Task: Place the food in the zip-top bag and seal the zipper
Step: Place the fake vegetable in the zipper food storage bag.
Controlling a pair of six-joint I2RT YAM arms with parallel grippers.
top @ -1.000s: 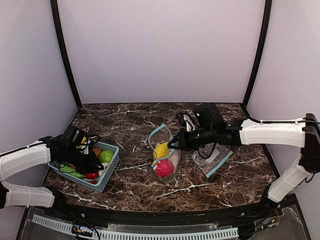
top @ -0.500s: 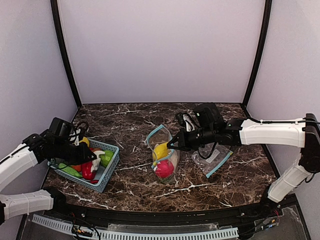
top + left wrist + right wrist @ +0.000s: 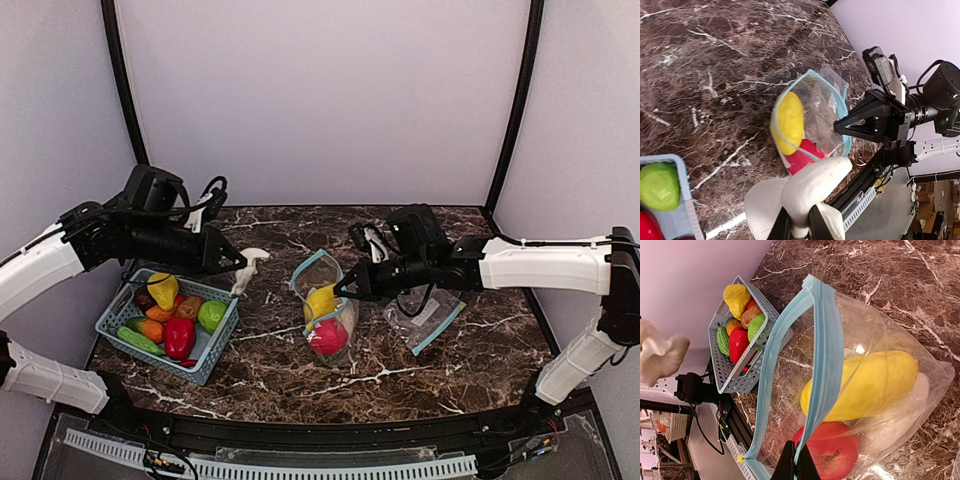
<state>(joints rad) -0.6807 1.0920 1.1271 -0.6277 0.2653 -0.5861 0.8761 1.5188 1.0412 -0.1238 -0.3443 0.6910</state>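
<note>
Food in hand: a cream-white glossy plastic toy piece (image 3: pixel 812 182), its kind hard to tell, hangs over the dark marble counter (image 3: pixel 280 385) between the teal lattice basket (image 3: pixel 226 338) of toys and the clear zip-top bag with a blue zipper (image 3: pixel 340 320). The left gripper (image 3: pixel 800 222) pinches it. The right gripper (image 3: pixel 795 462) is pressed together on the bag's rim. Inside lie a yellow toy fruit (image 3: pixel 865 385), a red toy fruit (image 3: pixel 832 450) and something pale, blurred. The right arm (image 3: pixel 540 265) partly hides a second flat clear bag (image 3: pixel 430 318).

Bright, even light; slight glare
</note>
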